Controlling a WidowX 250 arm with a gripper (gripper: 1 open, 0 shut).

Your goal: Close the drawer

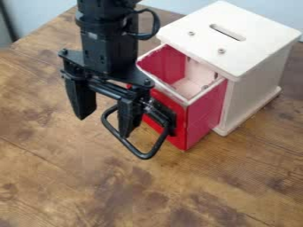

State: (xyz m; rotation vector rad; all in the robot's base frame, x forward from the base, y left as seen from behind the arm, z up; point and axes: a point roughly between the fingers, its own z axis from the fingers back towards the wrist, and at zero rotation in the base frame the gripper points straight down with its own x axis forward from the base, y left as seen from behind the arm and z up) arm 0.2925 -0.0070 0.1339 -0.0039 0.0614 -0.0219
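The red drawer (196, 115) stands pulled out of the small white cabinet (254, 84), toward the lower left, and its pale pink inside (193, 85) shows. A black wire handle (140, 146) loops out from the drawer's front. My black gripper (104, 106) points down just left of the drawer front. It is open with nothing between its fingers. Its right finger (130, 113) overlaps the handle loop in this view, and I cannot tell whether they touch. Its left finger (80, 97) hangs over bare wood.
The white cabinet has a slot on its top (225, 31) and sits at the right of a wooden table (71, 177). The table's far edge runs along the upper left, with a pale grey area (18, 18) beyond it.
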